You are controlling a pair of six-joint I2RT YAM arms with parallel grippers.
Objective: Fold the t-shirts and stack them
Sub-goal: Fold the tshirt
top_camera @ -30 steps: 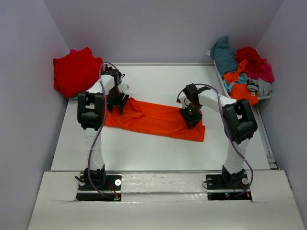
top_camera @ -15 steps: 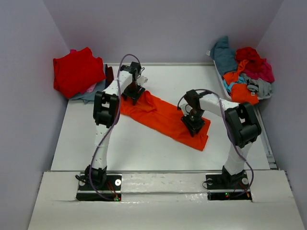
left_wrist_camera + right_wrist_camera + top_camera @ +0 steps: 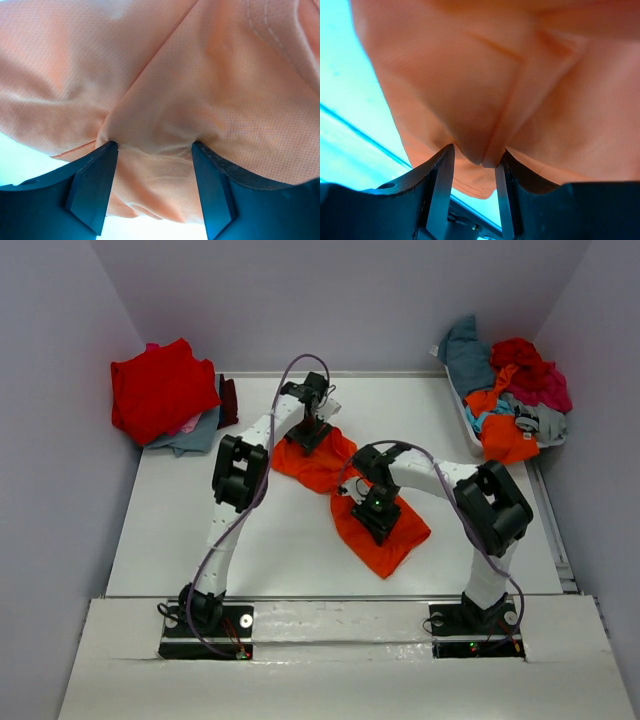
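Note:
The bright orange t-shirt point(image 3: 398, 538) lies bunched in a diagonal strip across the middle of the table, held at the near end. My left gripper point(image 3: 311, 431) is on its far end, where a thick wad of orange cloth point(image 3: 165, 100) fills the span between the fingers point(image 3: 95, 185), and the gripper point(image 3: 152, 147) is part open. At the near end, my right gripper point(image 3: 377, 512) pinches a fold of the same cloth point(image 3: 485, 110) in its jaws point(image 3: 475, 152). More t-shirts point(image 3: 515, 390) in red, teal, magenta, grey and orange are heaped at the back right.
A red shirt point(image 3: 158, 390) sits on top of a stack at the back left, with grey cloth point(image 3: 192, 436) under it and a dark red piece point(image 3: 229, 400) beside it. The heap at the back right lies in a white bin point(image 3: 455, 390). Grey walls enclose the table.
The left gripper has swung right and away from me, and the right gripper left and nearer. The orange t-shirt went from a long flat strip to a shorter, bunched diagonal.

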